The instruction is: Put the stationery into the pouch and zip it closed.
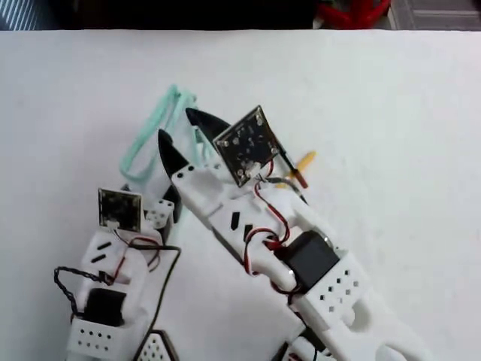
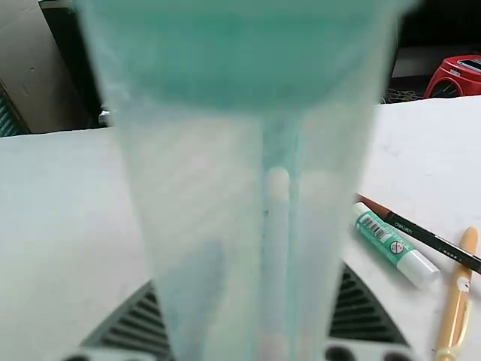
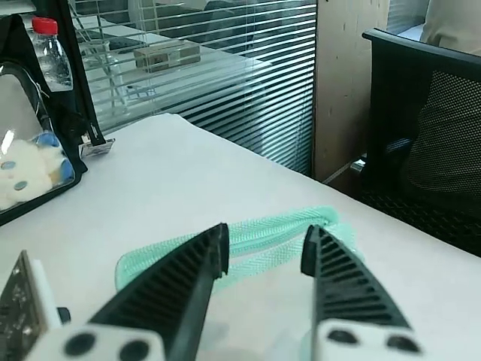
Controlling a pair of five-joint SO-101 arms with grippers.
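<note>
The teal mesh pouch (image 1: 152, 128) lies on the white worktop (image 1: 376, 90), ahead of both arms and left of centre in the high view. The right pincer (image 1: 173, 122) is over it, its two black ribbed fingers (image 1: 171, 154) spread apart with nothing between them. In the right wrist view the same pincer (image 3: 267, 229) stands open just short of the pouch (image 3: 331, 218), which stretches across the worktop beyond its tips.

The left arm sits low at the near left of the high view, its front end tucked under the right arm. In the left wrist view the pouch (image 2: 225, 188) hangs right against the camera as a translucent teal sheet, with the left pincer (image 2: 248, 320) behind it; I cannot tell whether this pincer is apart, together or clamped on the fabric. A pale rod shape (image 2: 276, 218) shows through the mesh (inside the pouch or behind it, I cannot tell).

The rest of the stationery is out on the worktop beside the pouch: a green-and-white stick (image 2: 391, 241) with a white cap, a black pencil (image 2: 432, 242) just beyond it, and an orange pen (image 2: 458, 293) near both.
</note>
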